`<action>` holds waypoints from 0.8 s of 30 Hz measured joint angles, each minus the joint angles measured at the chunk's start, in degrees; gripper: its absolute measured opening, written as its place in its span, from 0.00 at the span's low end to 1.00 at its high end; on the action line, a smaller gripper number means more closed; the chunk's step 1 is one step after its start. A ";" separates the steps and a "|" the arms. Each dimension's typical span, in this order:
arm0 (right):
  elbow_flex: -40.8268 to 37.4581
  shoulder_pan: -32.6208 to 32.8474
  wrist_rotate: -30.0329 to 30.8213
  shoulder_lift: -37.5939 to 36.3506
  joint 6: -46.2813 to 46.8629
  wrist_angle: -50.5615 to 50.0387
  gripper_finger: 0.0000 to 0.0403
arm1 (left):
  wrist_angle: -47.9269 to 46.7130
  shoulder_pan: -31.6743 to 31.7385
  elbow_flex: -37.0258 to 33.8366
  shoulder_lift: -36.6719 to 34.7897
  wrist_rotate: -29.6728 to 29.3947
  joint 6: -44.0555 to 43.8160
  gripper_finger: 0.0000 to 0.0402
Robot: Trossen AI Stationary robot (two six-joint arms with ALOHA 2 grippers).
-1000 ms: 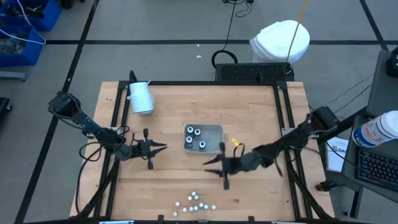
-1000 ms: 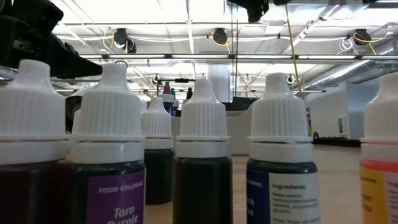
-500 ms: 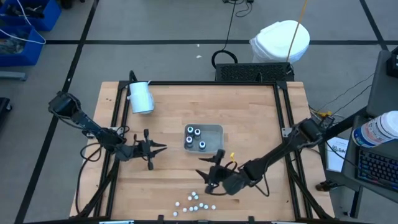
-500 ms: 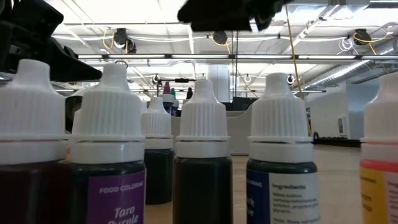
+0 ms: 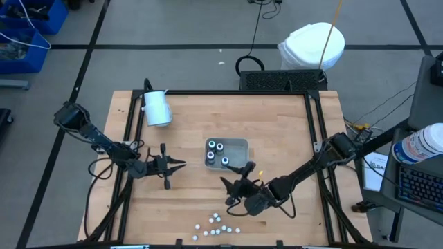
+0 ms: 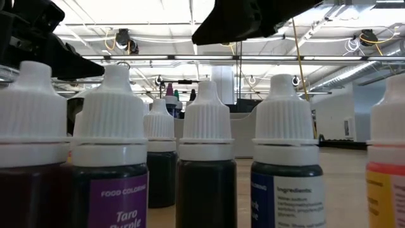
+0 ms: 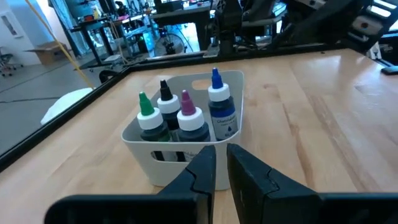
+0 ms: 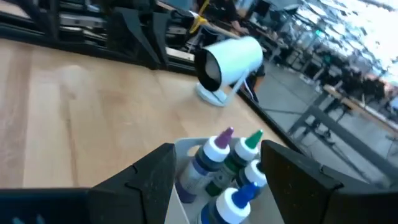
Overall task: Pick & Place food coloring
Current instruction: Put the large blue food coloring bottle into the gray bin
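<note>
Several small food coloring bottles with white caps [image 5: 216,225] stand loose near the table's front edge, and the low view shows them close up [image 6: 205,158]. More bottles, with coloured tips [image 7: 183,118], stand upright in the pale grey tray [image 5: 240,144] at mid-table. My right gripper [image 5: 235,177] hovers open just on the near side of the tray, between it and the loose bottles, with nothing between its fingers [image 8: 217,171]. To the left of the tray, my left gripper [image 5: 181,164] points at it, shut and empty [image 7: 221,163].
A white cylinder [image 5: 157,108] lies on its side at the far left of the table [image 8: 230,62]. Black rails frame the tabletop [image 5: 315,138]. Bare wood stretches right of the tray [image 5: 291,131].
My right arm has swung from the tray's near right corner toward the table's near edge and left, closer to the loose bottles. In the low view its dark gripper now fills more of the space above the bottles.
</note>
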 joint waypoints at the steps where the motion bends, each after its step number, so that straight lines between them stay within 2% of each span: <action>1: 0.00 -0.28 -0.07 0.02 1.19 -0.37 0.56 | -0.14 0.00 0.00 0.00 0.28 -0.51 0.12; 10: -0.09 -4.23 -10.36 -0.83 7.96 -10.39 0.56 | -1.48 -0.01 0.00 0.00 8.30 -1.66 0.12; 16: -1.31 -3.53 -11.78 -4.27 0.14 -6.87 0.56 | -2.03 -0.06 0.02 0.00 8.55 -2.42 0.12; 20: -8.84 -3.71 -18.57 -8.27 -4.63 2.33 0.56 | -2.55 -0.06 0.02 0.00 8.59 -2.67 0.12; 24: -20.48 -4.55 -25.10 -11.54 -9.81 25.95 0.56 | -3.17 -0.06 0.04 0.00 8.62 -3.36 0.12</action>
